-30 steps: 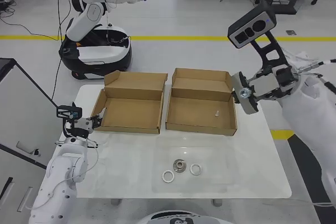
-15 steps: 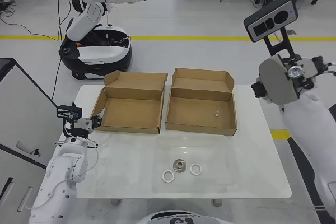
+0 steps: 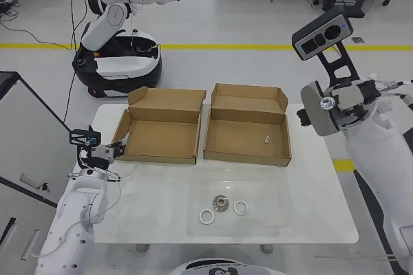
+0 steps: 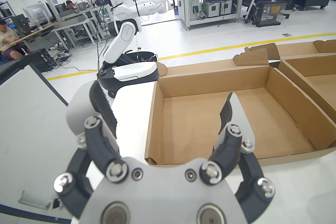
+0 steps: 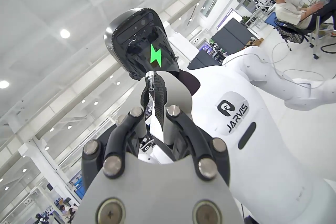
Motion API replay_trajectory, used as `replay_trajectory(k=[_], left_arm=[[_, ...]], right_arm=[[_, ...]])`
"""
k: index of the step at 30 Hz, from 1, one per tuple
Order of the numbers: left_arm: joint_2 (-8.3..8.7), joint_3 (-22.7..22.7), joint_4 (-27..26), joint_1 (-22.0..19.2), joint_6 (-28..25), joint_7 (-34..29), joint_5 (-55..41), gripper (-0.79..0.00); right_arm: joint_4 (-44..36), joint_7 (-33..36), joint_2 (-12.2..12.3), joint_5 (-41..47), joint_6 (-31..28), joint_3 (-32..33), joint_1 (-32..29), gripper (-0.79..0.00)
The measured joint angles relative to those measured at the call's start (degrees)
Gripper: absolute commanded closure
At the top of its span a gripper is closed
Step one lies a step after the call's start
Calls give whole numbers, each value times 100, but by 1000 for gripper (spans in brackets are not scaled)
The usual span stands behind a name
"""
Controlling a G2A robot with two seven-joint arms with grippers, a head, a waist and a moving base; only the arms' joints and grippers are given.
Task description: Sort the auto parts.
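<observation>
Brown cardboard boxes (image 3: pixel 158 137), white table (image 3: pixel 296 199), white rings (image 3: pixel 207 217), silver bolt (image 5: pixel 150 79), black ribbed fingers (image 4: pixel 101 104)

Tiny indistinct part (image 3: pixel 266 138) in right box (image 3: pixel 234 141)

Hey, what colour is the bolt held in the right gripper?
Silver, shiny metal; the bolt shows best in the right wrist view.

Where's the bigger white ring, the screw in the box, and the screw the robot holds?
bigger white ring (image 3: pixel 201 217), top view, rim.
screw in the box (image 3: pixel 266 138), top view, middle.
held screw (image 5: pixel 149 78), right wrist view, shiny tip.
</observation>
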Motion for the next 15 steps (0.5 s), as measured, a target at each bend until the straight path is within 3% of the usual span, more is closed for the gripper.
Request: replay_trajectory(k=[15], left_arm=[[0, 0, 0, 0, 0, 0, 0, -785]], right_arm=[[-65, 31, -137, 220, 159, 218, -231, 0]])
